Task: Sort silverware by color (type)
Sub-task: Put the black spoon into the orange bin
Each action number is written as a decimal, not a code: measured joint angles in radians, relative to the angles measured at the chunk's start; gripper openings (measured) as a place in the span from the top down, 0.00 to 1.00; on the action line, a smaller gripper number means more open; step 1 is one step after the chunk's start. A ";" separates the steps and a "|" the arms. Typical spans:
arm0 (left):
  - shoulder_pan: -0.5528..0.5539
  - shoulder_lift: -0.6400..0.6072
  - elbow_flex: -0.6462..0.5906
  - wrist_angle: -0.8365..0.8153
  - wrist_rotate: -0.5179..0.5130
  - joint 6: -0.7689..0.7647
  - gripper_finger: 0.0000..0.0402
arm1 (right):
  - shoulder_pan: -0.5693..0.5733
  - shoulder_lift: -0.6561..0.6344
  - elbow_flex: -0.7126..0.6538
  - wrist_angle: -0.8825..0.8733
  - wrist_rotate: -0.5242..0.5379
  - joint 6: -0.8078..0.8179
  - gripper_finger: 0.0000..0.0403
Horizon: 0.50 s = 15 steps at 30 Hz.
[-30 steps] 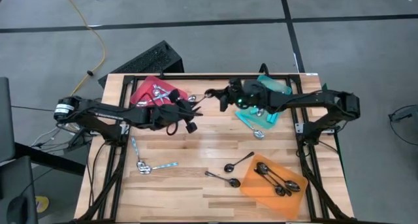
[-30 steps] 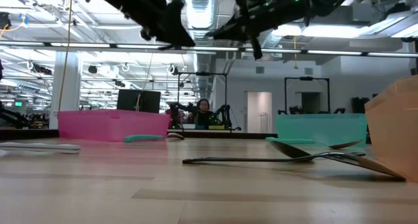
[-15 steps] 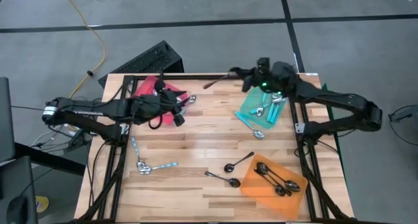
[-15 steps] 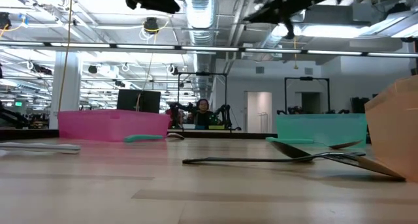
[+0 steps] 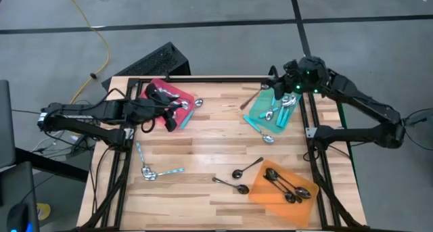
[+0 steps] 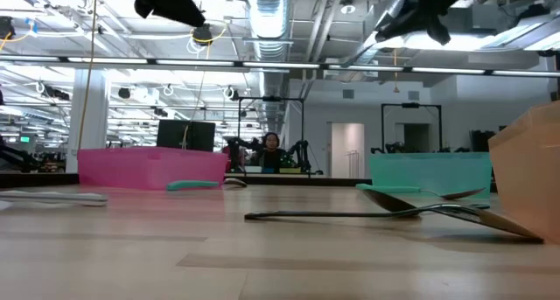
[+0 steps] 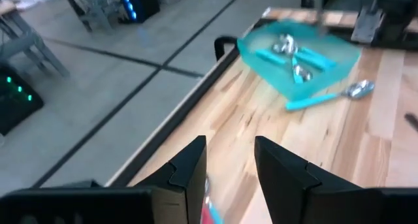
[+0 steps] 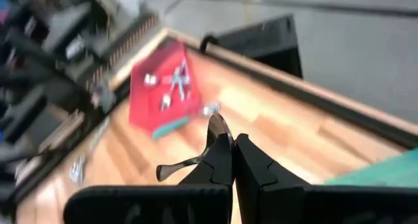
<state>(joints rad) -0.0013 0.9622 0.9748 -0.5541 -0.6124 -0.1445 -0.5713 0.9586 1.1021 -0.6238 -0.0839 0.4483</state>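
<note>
My right gripper [image 5: 272,90] hangs over the table's far edge by the teal tray [image 5: 265,116], shut on a black spoon [image 5: 252,101]. My left gripper [image 5: 170,117] is raised over the red tray [image 5: 181,91], open, with nothing between its fingers [image 7: 189,168]. Silver spoons lie in the red tray, teal-handled ones in the teal tray, black ones in the orange tray [image 5: 265,191]. Loose on the table are two black spoons [image 5: 247,168], a teal-handled spoon [image 5: 262,133], and a silver and teal-handled group [image 5: 150,170]. My right gripper pinches the black spoon between its two fingers, close to the bowl end [image 8: 210,152]. The bowl [image 8: 218,127] shows just past the fingertips and the handle [image 8: 171,168] sticks out sideways. The spoon is lifted clear of the table, slanting toward the table's near left.
A teal-handled spoon [image 5: 197,103] lies just outside the red tray. A black box [image 5: 152,61] rests on the floor beyond the far edge. Bare wood lies in the table's middle between the trays.
My right gripper has carried the black spoon from the far middle of the table toward the right edge and upward, to beside the teal tray. My left gripper has drawn back toward the left edge and risen over the red tray.
</note>
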 joint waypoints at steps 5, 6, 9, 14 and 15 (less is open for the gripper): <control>0.000 0.007 0.000 -0.068 0.003 -0.045 0.71 | -0.006 0.099 0.135 -0.203 -0.104 -0.101 0.95; 0.000 0.007 0.000 -0.074 0.006 -0.049 0.71 | -0.005 0.121 0.157 -0.231 -0.124 -0.122 0.95; 0.000 0.006 0.000 -0.071 0.007 -0.061 0.72 | 0.002 0.183 0.204 -0.282 -0.240 -0.181 0.95; 0.000 0.006 0.000 -0.074 0.007 -0.079 0.72 | 0.008 0.269 0.233 -0.361 -0.475 -0.278 0.95; 0.000 0.006 0.000 -0.082 0.007 -0.084 0.72 | 0.016 0.283 0.233 -0.375 -0.501 -0.292 0.95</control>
<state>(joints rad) -0.0013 0.9680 0.9745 -0.6359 -0.6052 -0.2281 -0.5552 1.2414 1.3346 -0.9992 -0.5846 0.1561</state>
